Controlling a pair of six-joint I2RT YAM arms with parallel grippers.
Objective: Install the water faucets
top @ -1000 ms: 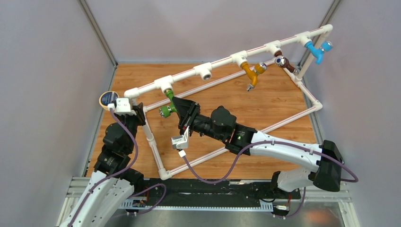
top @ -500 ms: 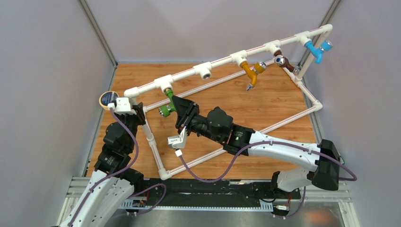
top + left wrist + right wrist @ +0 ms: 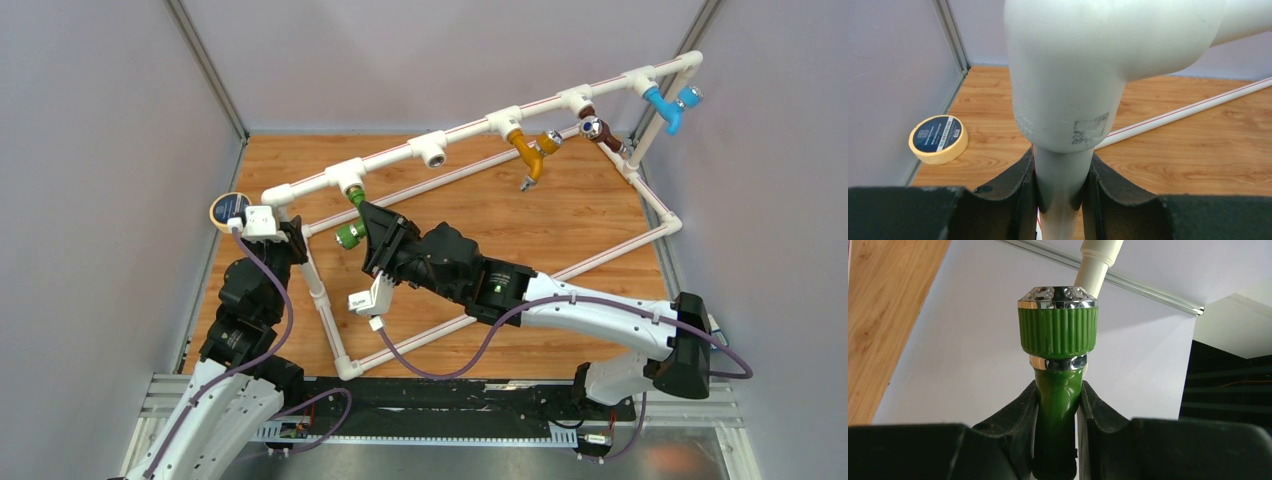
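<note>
The right gripper (image 3: 1058,407) is clamped on the stem of the green faucet (image 3: 1058,335), just below its ribbed collar. The faucet hangs from a white T fitting (image 3: 347,178) at the left end of the pipe frame (image 3: 470,128). The left gripper (image 3: 1060,187) is closed around the frame's upright pipe, under a corner elbow (image 3: 1098,60). The orange faucet (image 3: 530,150), brown faucet (image 3: 602,134) and blue faucet (image 3: 667,106) sit further right along the rail. A tape roll (image 3: 938,139) lies at the far left on the wooden table (image 3: 560,215).
</note>
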